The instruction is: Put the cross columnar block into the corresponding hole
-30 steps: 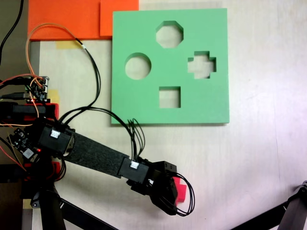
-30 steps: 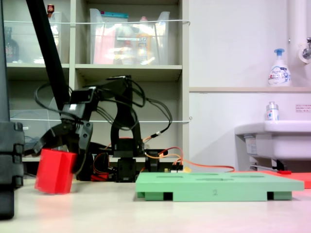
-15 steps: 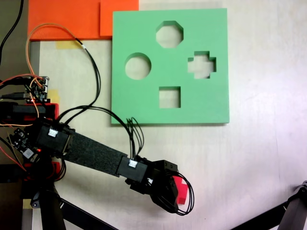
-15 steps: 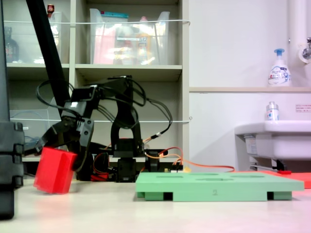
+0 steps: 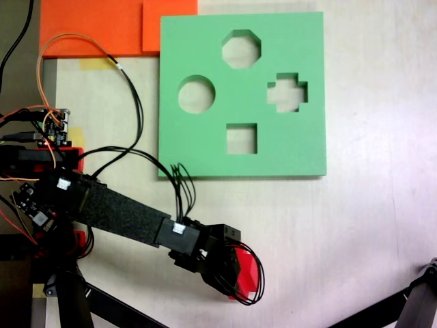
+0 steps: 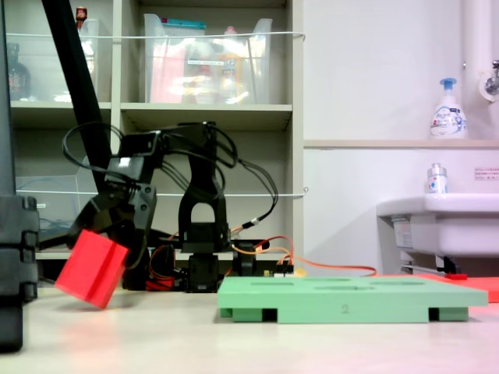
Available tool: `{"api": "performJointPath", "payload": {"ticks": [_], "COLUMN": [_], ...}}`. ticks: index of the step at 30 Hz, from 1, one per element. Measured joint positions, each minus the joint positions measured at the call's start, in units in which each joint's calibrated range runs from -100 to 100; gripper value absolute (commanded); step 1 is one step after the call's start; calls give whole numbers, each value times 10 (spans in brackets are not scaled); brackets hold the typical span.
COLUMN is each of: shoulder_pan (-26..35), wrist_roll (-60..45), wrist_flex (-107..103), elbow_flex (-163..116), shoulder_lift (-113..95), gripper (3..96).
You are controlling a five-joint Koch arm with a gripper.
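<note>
One red cross columnar block (image 6: 92, 267) clenched in the gripper (image 6: 117, 234), tilted above the table.

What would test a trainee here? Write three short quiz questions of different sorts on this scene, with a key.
1. True or false: the red cross block sits flat on the table.
2. Multiple choice: in the first exterior view, the plus-shaped hole in the green board is (A) at the left edge, (B) toward the right, (C) at the bottom.
3. Fill in: the hand is shut on the ____.

Key: 1 false, since the second exterior view shows it tilted with only a lower corner near the table; 2 B; 3 red cross block.
</note>
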Motion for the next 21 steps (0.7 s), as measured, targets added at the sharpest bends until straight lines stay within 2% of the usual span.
{"api": "performJointPath", "payload": {"ticks": [21], "shoulder_pan": [41], "wrist_roll": [44], "wrist_flex": [-124], "elbow_flex": [32], "shoulder_lift": [-148], "gripper": [404]}}
